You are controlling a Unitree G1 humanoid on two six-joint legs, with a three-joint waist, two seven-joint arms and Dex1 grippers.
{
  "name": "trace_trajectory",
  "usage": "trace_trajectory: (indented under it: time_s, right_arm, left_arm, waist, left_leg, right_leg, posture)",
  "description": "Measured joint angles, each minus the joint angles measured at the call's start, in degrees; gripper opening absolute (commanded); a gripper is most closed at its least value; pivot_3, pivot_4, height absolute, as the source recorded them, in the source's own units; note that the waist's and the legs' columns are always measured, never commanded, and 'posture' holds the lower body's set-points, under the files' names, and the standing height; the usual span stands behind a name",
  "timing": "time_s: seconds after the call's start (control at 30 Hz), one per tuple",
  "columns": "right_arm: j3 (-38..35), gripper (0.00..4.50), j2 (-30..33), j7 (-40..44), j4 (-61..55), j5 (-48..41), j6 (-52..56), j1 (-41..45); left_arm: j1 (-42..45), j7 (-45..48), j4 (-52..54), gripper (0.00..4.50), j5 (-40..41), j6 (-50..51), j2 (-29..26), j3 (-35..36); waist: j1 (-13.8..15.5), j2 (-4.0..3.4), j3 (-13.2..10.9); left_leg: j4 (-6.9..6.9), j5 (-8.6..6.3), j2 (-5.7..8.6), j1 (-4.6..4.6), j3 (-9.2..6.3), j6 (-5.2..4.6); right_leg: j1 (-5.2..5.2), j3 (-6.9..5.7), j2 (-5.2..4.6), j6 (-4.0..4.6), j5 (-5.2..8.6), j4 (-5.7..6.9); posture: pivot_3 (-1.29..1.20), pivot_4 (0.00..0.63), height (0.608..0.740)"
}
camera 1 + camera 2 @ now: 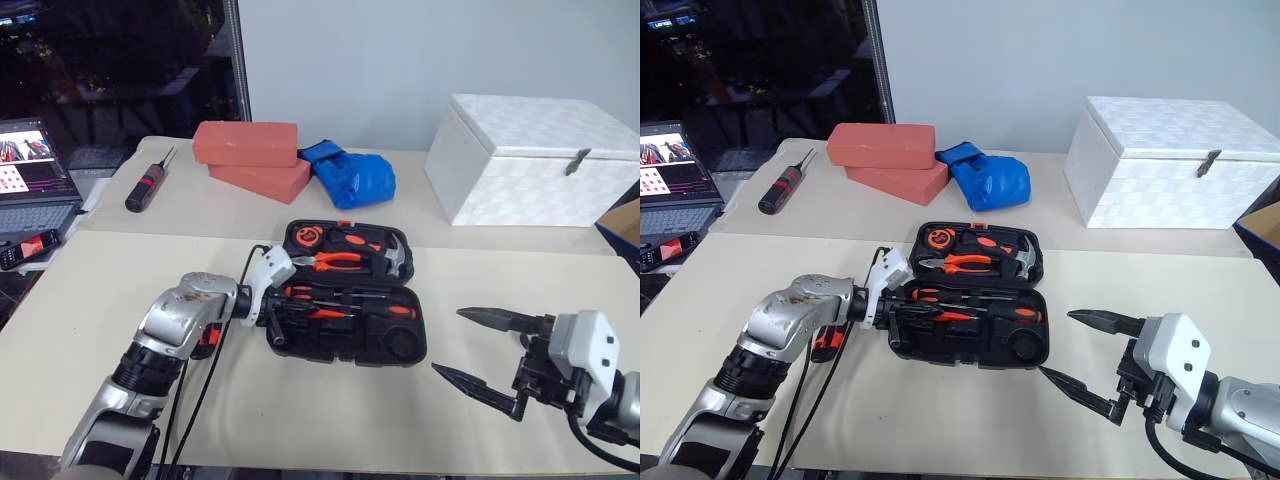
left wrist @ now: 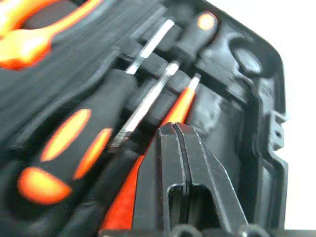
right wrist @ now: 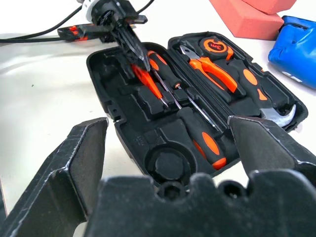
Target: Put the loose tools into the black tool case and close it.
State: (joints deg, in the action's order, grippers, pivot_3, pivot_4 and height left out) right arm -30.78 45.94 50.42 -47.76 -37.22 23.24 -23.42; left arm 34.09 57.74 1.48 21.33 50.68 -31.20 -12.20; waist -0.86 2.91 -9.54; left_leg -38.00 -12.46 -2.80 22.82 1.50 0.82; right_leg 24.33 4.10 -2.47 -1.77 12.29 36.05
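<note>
Pressing shut jaws onto the slim orange driver (image 3: 145, 81), the left gripper (image 3: 139, 58) sat at the open tool case's (image 1: 400, 352) nine o'clock; right gripper (image 1: 487, 355) gaped empty at four.

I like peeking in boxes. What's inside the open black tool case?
The black tool case holds orange pliers, a hammer, a tape measure and screwdrivers. The shut left gripper covers part of the slim orange driver.

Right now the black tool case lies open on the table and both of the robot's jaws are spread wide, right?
Not quite. The black tool case does lie open, but only the right gripper is spread wide. The left wrist view shows the left gripper shut, over the slim orange driver.
</note>
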Motion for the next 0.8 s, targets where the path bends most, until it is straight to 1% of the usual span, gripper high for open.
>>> trace_trajectory:
  time_s: [0.2, 0.3, 0.37, 0.43, 0.53, 0.67, 0.8]
  right_arm:
    - [0.73, 4.50, 0.00, -0.55, 0.01, 0.04, 0.00, 0.30]
    - [0.72, 4.50, 0.00, -0.57, -0.01, 0.00, 0.00, 0.29]
    - [0.71, 4.50, 0.00, -0.54, -0.03, -0.02, 0.00, 0.14]
    - [0.69, 4.50, 0.00, -0.50, -0.02, -0.02, 0.00, -0.14]
    - [0.70, 4.50, -0.01, -0.47, -0.01, -0.02, 0.00, -0.16]
    - [0.70, 4.50, 0.00, -0.41, -0.01, -0.04, 0.00, 0.02]
    - [0.68, 4.50, 0.00, -0.34, 0.00, -0.04, 0.00, -0.17]
  left_arm:
    - [-0.20, -0.98, -1.22, 0.02, -1.38, -2.09, 0.40, -0.27]
    - [-1.37, 0.74, 1.10, 0.02, 3.11, -2.52, 2.36, 2.38]
    - [-1.59, 2.02, 3.04, 0.02, 5.34, -2.25, 1.65, 3.36]
    - [-1.86, 2.95, 4.00, 0.02, 5.82, -2.09, 0.14, 3.51]
    - [-3.03, 3.82, 4.07, 0.02, 5.23, -2.49, -1.37, 1.56]
    - [-3.12, 4.12, 3.03, 0.02, 1.55, -5.65, -2.42, -2.36]
    - [-2.84, 2.69, -0.29, 0.02, -0.39, -7.39, -1.23, -2.66]
  waist:
    - [0.09, 0.00, 0.00]
    - [0.10, 0.01, -0.01]
    - [0.08, 0.01, 0.00]
    - [-0.08, 0.00, 0.00]
    - [0.00, -0.01, 0.00]
    - [0.17, 0.00, 0.00]
    - [0.15, 0.00, 0.00]
  left_leg:
    - [0.00, 0.00, 0.00, 0.05, 0.00, 0.00]
    - [0.00, 0.00, 0.00, 0.09, 0.00, 0.00]
    - [0.00, 0.00, 0.00, 0.06, 0.00, 0.00]
    - [0.00, 0.00, -0.01, 0.03, 0.00, 0.00]
    - [0.00, 0.00, 0.00, 0.00, 0.00, 0.01]
    - [0.00, 0.04, 0.03, 0.02, 0.00, 0.04]
    - [0.00, 0.03, 0.03, 0.04, -0.02, 0.04]
  right_leg:
    - [0.02, 0.00, -0.01, 0.01, 0.00, -0.06]
    - [0.03, -0.01, -0.02, -0.01, 0.00, -0.07]
    - [0.03, -0.01, -0.01, -0.01, -0.01, -0.05]
    - [0.02, 0.00, 0.00, 0.00, 0.00, -0.02]
    - [0.00, 0.00, -0.01, 0.27, 0.15, -0.01]
    - [-0.02, 0.03, -0.02, 0.26, 0.15, -0.04]
    - [-0.01, 0.02, -0.02, 0.25, 0.15, -0.05]
  posture:
    - [0.00, 0.150, 0.740]
    - [0.00, 0.150, 0.740]
    - [0.00, 0.150, 0.740]
    - [0.00, 0.150, 0.740]
    - [0.00, 0.150, 0.740]
    - [0.00, 0.150, 0.740]
    - [0.00, 0.150, 0.740]
